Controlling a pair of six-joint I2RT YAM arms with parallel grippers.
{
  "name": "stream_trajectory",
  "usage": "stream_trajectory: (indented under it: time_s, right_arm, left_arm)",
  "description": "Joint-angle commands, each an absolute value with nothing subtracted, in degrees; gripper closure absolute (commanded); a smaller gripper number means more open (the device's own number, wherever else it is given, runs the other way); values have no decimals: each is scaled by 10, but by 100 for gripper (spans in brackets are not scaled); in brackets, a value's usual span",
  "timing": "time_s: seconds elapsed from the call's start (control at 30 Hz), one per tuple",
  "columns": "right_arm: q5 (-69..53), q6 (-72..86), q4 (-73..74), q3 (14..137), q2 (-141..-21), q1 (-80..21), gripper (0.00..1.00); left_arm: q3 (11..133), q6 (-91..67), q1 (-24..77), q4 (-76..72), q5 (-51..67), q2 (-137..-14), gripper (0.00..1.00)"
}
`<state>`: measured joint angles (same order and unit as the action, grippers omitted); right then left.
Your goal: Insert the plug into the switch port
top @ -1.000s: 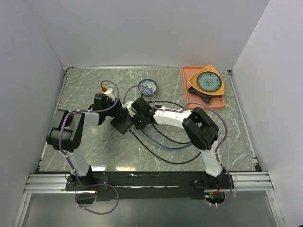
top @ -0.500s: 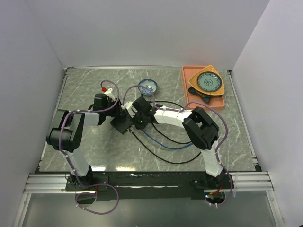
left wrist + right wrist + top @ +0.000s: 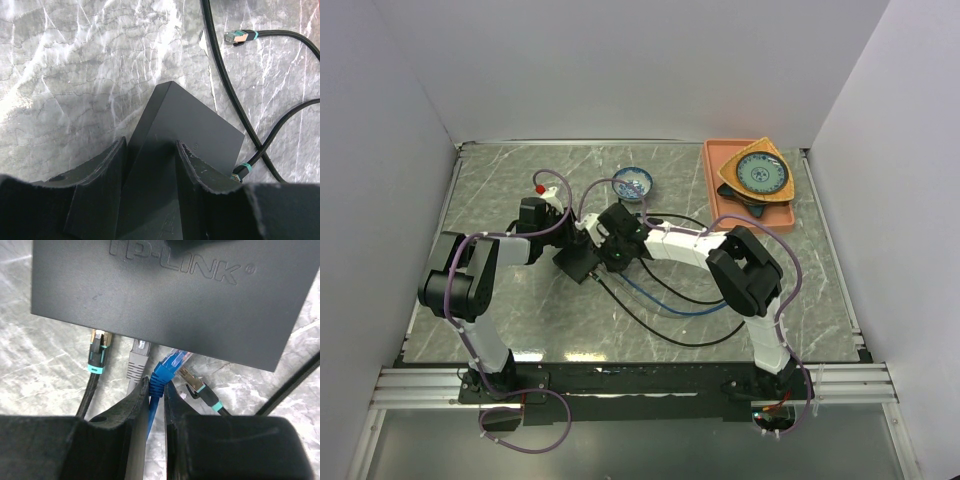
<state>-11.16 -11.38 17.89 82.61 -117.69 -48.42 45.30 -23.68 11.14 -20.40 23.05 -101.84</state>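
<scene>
The switch [image 3: 577, 263] is a flat black box lying left of the table's middle. My left gripper [image 3: 150, 165] is shut on the switch [image 3: 192, 127], one finger on each side of one end. In the right wrist view the switch [image 3: 165, 295] fills the top, its port edge facing my right gripper [image 3: 157, 387]. That gripper is shut on the boot of the blue plug [image 3: 169, 366]. The plug's clear tip is tilted against the port edge. Whether it sits inside a port is hidden. In the top view my right gripper [image 3: 608, 256] is beside the switch.
A grey plug [image 3: 137, 360] and two black plugs with teal bands [image 3: 97, 354] [image 3: 199, 386] lie along the same edge. Black and blue cables [image 3: 680, 300] loop to the right. A patterned bowl [image 3: 633, 183] is behind; an orange tray [image 3: 715, 190] with dishes is back right.
</scene>
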Motion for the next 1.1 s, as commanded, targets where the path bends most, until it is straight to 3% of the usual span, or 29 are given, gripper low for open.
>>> stream_trajectory:
  time_s: [0.0,0.57,1.07]
  right_arm:
    - [-152,-119,-53,926,-1160,-499,100]
    - [-126,-104,-74,889,-1166,-499,100]
    - [-124,-101,-62,937,-1219,-498,100]
  left_arm:
    - [433,-272,183,-86,344,-1033,75]
    - [428,-273,184,-93,345,-1026,71]
    - [434,-270,187,-88,350,-1031,72]
